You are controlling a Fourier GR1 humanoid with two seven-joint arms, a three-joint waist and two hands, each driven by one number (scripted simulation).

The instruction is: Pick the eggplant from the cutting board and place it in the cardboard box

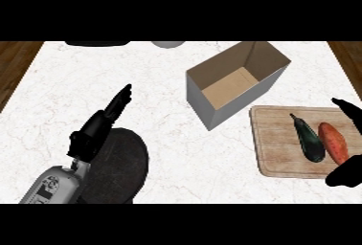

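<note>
Both hands open: right hand spread beside sweet potato, holding nothing.

On the white marble tabletop an open cardboard box stands just left of and behind a wooden cutting board. On the board a dark eggplant lies beside an orange sweet potato, the two nearly touching. The right robot hand shows at the board's right edge, its fingers arching over the sweet potato, nothing held. The left robot hand rests with fingers straight above a dark round plate.
</note>
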